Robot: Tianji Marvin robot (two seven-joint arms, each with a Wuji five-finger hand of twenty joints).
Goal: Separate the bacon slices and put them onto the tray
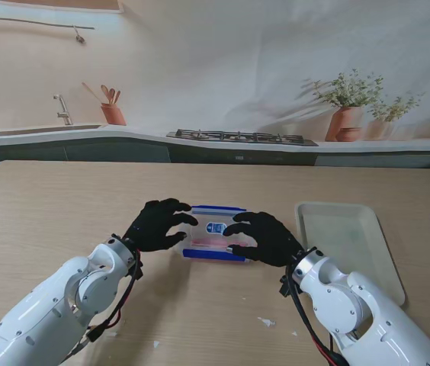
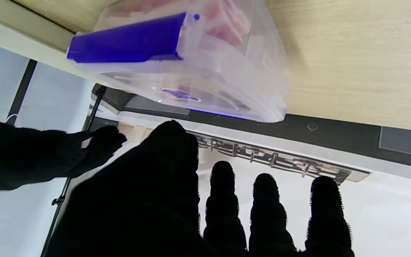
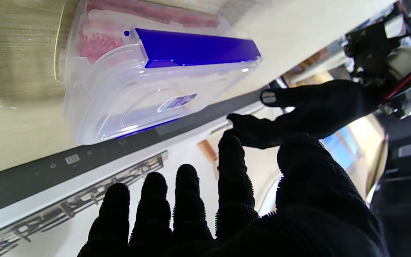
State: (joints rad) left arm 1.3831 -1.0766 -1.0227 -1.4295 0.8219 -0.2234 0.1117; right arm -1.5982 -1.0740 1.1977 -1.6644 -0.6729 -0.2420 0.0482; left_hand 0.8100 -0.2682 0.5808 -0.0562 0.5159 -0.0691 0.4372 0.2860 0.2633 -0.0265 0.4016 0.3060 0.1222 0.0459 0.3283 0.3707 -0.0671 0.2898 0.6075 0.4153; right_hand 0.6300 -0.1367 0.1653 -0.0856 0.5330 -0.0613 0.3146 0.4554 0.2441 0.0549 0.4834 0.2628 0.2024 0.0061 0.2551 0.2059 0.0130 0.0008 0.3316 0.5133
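A clear lidded container (image 1: 213,221) with blue side clips stands at the table's middle, and pink bacon slices (image 1: 212,242) show through it. My left hand (image 1: 160,223) hovers over its left end with fingers spread, holding nothing. Over its right end my right hand (image 1: 264,238) does the same. In the left wrist view the container (image 2: 191,71) and the bacon (image 2: 227,25) lie beyond my fingertips (image 2: 223,175), apart from them. The right wrist view shows the container (image 3: 127,92), a blue clip (image 3: 194,48) and the bacon (image 3: 98,44). The pale tray (image 1: 352,244) lies to the right.
A few white scraps (image 1: 267,322) lie on the wood table nearer to me than the container. A kitchen backdrop with a stove picture (image 1: 242,137) stands behind the table's far edge. The tray holds nothing.
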